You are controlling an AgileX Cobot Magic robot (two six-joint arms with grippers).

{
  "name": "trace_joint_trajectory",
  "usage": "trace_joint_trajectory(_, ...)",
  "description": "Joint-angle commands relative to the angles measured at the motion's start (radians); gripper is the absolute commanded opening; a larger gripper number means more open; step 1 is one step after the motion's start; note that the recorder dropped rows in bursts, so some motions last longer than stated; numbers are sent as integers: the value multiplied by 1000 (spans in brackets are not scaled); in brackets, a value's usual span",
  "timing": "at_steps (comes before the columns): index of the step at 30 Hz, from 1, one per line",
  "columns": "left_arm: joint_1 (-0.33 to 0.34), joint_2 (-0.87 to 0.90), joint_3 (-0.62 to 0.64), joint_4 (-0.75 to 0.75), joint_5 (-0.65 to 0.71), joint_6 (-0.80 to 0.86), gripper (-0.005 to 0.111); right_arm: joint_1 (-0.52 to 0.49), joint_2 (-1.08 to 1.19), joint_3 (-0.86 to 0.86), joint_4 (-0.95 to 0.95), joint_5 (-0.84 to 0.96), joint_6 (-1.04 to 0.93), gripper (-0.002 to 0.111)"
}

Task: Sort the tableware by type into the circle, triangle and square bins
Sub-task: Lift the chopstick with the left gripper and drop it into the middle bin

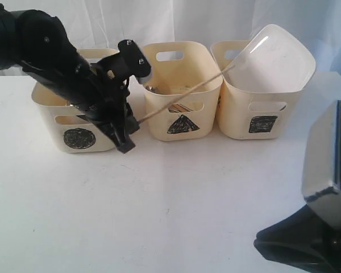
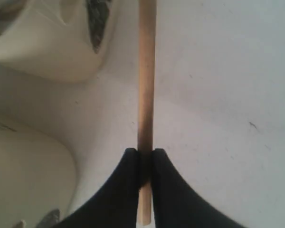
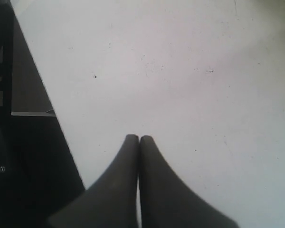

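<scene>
Chopstick point(image 1: 182, 94) sits pinched in my left pincer point(image 1: 125, 143), whose jaws are nearly closed, gripping it close to its near end. A short stub pokes out behind the fingertips in the left wrist view. I cannot tell whether this is one stick or a pair pressed together. From the grip, low in front of the gap between the circle bin point(image 1: 48, 111) and the triangle bin point(image 1: 159, 122), it slants up to the right across the triangle bin's mouth. Its far tip ends by the left rim of the square bin point(image 1: 236, 114), and I cannot tell if it touches there.

My left arm covers most of the circle bin's mouth, so its contents are hidden. Inside the triangle bin something shiny glints at the left and something pale shows through the slot handle, both too small to name.

A white plate point(image 1: 275, 57) leans tilted in the square bin, its lower part hidden by the wall.

My right pincer point(image 3: 139, 139) is closed with its tips together and nothing between them, hanging over bare table point(image 1: 159, 205) at the near right. In the exterior view only a cropped, blurred part of that arm shows.
</scene>
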Motion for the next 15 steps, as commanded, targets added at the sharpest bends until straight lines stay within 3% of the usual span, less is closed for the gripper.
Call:
trace_joint_trajectory(1,-1,39,-36,-5,-221,-73,0,1,-52,6,-2,41,5,0)
trace_joint_trajectory(4,1,115,-114,-13,-451,-149,0,1,-77,21,-6,63,5,0)
trace_joint_trajectory(7,1,179,-183,-13,-562,-228,0,1,-84,66,-29,59,5,0)
trace_joint_trajectory(11,1,300,-259,-13,-828,-344,0,1,-84,166,-31,37,5,0)
trace_joint_trajectory(15,1,389,-318,-13,-871,-452,0,1,-84,211,-27,14,5,0)
